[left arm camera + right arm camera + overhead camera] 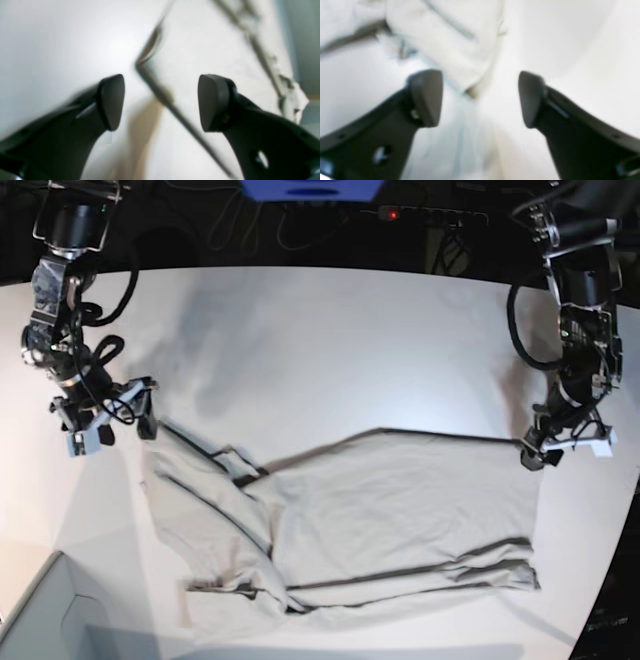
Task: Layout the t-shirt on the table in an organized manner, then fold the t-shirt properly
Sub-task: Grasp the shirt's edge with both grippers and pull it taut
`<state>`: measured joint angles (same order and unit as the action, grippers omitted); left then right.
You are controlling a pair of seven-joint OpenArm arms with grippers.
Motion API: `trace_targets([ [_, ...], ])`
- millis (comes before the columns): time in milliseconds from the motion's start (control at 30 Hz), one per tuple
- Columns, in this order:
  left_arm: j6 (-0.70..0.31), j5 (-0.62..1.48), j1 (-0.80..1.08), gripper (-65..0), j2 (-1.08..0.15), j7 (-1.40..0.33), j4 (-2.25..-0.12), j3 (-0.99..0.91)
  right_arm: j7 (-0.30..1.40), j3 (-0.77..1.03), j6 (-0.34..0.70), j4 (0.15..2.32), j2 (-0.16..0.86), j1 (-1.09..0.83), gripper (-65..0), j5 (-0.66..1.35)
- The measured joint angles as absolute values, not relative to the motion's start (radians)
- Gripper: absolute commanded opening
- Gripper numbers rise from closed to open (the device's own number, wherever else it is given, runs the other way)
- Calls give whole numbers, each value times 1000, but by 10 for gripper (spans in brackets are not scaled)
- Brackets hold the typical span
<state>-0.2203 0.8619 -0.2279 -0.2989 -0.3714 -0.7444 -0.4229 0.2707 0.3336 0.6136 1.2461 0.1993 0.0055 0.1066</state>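
The light grey-beige t-shirt [400, 510] lies spread on the white table [330, 340], with folds and creases along its left side and lower edge. My left gripper [562, 448] stands open at the shirt's upper right corner. In the left wrist view that corner of the t-shirt [212, 50] points between the open fingers of the gripper [161, 102]. My right gripper [110, 430] stands open just off the shirt's upper left tip. In the right wrist view a blurred fold of the t-shirt [450, 37] ends between the parted fingers of the gripper [480, 98]. Neither gripper holds anything.
A pale grey box corner [40, 620] sits at the bottom left of the base view. Cables and a power strip [420, 215] run along the dark far edge. The table's right edge curves close behind the left arm.
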Motion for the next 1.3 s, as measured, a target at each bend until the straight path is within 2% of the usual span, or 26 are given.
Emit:
trace_targets([
  [167, -207, 833, -290, -205, -274, -363, -679, -428, 276, 330, 613, 1158, 199, 39, -227, 109],
  [300, -234, 818, -290, -221, -230, -336, -673, -426, 258, 327, 613, 1088, 199, 94, -227, 113],
  [400, -224, 780, -294, -315, -220, -340, -677, -428, 270, 312, 612, 1037, 199, 119, -228, 109],
  [667, -210, 767, -295, -650, -202, -366, -666, -427, 257, 284, 613, 923, 171, 181, -231, 110],
  [800, -210, 767, -299, -649, -205, -378, -664, -425, 243, 283, 613, 857, 166, 234, -244, 112],
  [833, -210, 767, -298, -649, -205, -379, -668, -425, 243, 283, 613, 844, 166, 243, -261, 112],
  [900, -210, 767, -297, -648, -208, -382, -670, -425, 243, 283, 613, 822, 166, 261, -337, 112],
  [1067, -200, 767, -294, -648, -233, -459, -692, -432, 266, 285, 669, 817, 168, 271, -634, 109],
  [1167, -191, 762, -259, -648, -235, -522, -813, -450, 270, 287, 670, 873, 168, 247, -650, 109],
  [1300, -192, 767, -191, -648, -231, -612, -1019, -565, 268, 292, 684, 1133, 197, 88, -650, 109],
])
